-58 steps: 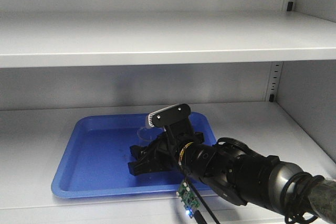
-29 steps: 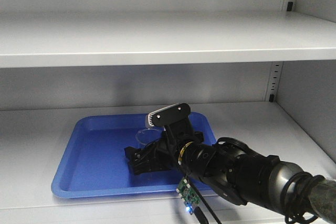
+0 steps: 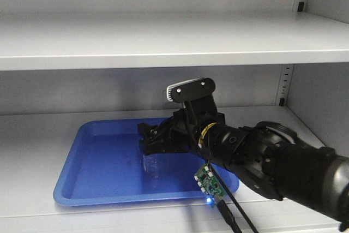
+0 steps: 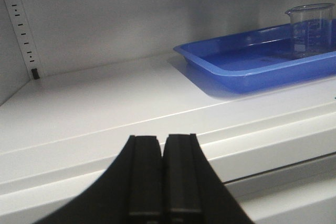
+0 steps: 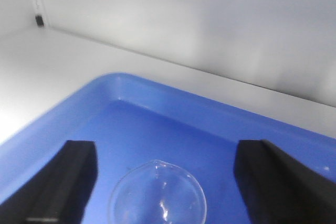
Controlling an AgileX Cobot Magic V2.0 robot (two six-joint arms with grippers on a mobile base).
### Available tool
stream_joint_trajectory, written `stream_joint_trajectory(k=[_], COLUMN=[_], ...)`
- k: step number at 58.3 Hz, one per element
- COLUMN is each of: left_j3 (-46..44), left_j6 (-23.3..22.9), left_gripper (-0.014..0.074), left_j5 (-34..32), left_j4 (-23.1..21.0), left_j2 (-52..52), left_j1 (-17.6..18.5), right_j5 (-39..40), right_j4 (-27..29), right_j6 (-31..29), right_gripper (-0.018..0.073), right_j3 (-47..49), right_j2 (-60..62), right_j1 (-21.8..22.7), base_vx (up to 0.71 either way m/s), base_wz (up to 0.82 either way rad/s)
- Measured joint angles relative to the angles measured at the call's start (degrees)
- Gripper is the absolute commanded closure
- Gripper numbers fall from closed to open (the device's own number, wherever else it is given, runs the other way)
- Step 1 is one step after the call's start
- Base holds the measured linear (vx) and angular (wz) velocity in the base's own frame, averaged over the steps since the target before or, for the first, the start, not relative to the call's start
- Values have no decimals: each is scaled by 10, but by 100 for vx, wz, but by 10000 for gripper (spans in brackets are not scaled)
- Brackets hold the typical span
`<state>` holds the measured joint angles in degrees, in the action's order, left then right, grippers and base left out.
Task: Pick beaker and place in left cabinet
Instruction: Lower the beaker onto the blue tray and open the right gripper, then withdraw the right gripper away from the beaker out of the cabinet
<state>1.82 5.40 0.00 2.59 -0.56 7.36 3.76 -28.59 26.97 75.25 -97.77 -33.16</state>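
Now right gripper (image 3: 150, 141) lifted — beaker (image 3: 150, 163) stands freed in tray (image 3: 87, 173).

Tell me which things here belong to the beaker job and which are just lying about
Part of the job:
beaker, upright in the tray
left cabinet, whose shelf carries the tray
right claw, open, above the beaker's mouth

Just there:
blue tray, under the beaker
left claw, shut, off to the side of the tray
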Motion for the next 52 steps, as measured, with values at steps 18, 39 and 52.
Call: stream_joint_trajectory(k=[18,39,52], left_j3=[0,0,0], left_j6=[0,0,0], left_gripper=[595,595,595], left_j5=[0,0,0], left_j4=[0,0,0], left_j2=[0,0,0], left_j1=[0,0,0], right_j5=[7,7,7], right_j4=[0,0,0], right_j6=[9,9,9], right_gripper=[317,519,538], right_j3=[-152,-223,-224], right_j2=[130,268,270], right_j1=[-5,-7,-7], base_vx=[0,0,0], base_wz=[0,0,0])
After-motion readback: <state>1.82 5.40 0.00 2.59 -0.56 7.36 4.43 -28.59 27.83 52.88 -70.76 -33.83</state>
